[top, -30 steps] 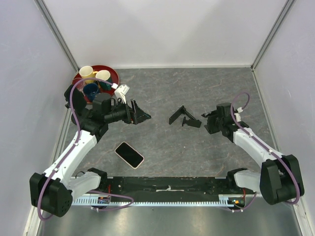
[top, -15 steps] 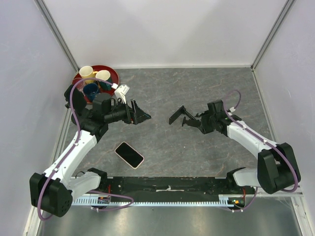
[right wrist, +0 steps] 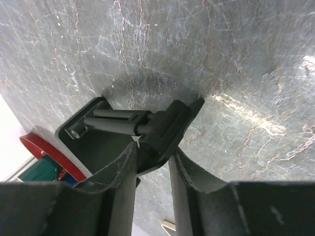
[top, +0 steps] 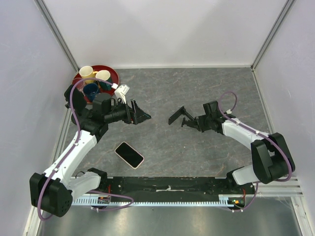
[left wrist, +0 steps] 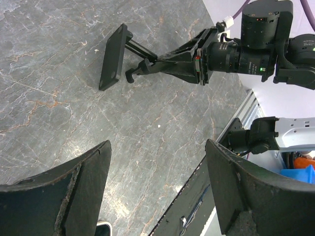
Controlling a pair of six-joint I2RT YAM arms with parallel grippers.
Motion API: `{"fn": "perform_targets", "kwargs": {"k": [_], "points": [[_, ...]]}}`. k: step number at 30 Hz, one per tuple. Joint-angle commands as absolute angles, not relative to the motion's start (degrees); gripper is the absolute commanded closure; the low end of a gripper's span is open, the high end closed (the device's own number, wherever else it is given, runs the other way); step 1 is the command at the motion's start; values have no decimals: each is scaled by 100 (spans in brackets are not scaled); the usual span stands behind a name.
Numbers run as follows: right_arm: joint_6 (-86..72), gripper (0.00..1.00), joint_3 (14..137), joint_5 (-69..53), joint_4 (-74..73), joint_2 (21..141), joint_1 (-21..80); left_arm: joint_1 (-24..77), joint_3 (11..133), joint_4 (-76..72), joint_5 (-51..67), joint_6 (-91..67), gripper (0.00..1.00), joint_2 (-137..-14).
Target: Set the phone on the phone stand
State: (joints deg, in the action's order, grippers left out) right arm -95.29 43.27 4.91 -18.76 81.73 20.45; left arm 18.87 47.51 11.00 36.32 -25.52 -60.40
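The phone stand (top: 178, 115) is matte black, with its back plate tilted, and sits mid-table right of centre. It also shows in the left wrist view (left wrist: 114, 58) and the right wrist view (right wrist: 165, 125). My right gripper (top: 196, 122) is shut on the stand's base, one finger on each side of it (right wrist: 152, 147). The phone (top: 129, 154), dark screen up with a pale rim, lies flat near the front left. My left gripper (top: 141, 116) is open and empty, hovering behind the phone and left of the stand (left wrist: 157, 145). Only a corner of the phone (left wrist: 102, 226) shows in the left wrist view.
A red plate (top: 114, 74) with several cups stands at the back left corner. White walls enclose the table on three sides. A black rail (top: 167, 184) runs along the front edge.
My right gripper has moved left to the phone stand and closed on its base. The left arm, phone and stand have stayed in place.
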Motion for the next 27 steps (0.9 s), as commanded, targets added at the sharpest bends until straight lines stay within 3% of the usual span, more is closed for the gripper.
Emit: {"fn": "perform_targets", "kwargs": {"k": [1, 3, 7, 11, 16, 22, 27], "points": [[-9738, 69, 4517, 589, -1749, 8270, 2118, 1872, 4825, 1055, 3770, -2373, 17, -5985], [-9730, 75, 4518, 606, -1740, 8288, 2127, 1872, 4834, 1055, 3762, -2373, 17, -5994], [-9545, 100, 4588, 816, -1740, 8201, 2223, 1872, 4825, 1055, 3753, -2373, 17, -5994], [-8897, 100, 4841, 1457, -1767, 7981, 2556, 1881, 4834, 1063, 3762, -2373, 17, -5985], [-6704, 100, 5729, 2625, -2003, 8077, 3224, 1872, 4834, 1063, 3744, -2373, 17, -5977], [-4434, 100, 6652, 5340, -1934, 8682, 5050, 1872, 4887, 1204, 3429, -2294, 18, -5889], [-4025, 100, 6741, 7491, -1714, 9219, 6221, 1819, 4896, 1318, 2936, -2241, 18, -5687]]}}
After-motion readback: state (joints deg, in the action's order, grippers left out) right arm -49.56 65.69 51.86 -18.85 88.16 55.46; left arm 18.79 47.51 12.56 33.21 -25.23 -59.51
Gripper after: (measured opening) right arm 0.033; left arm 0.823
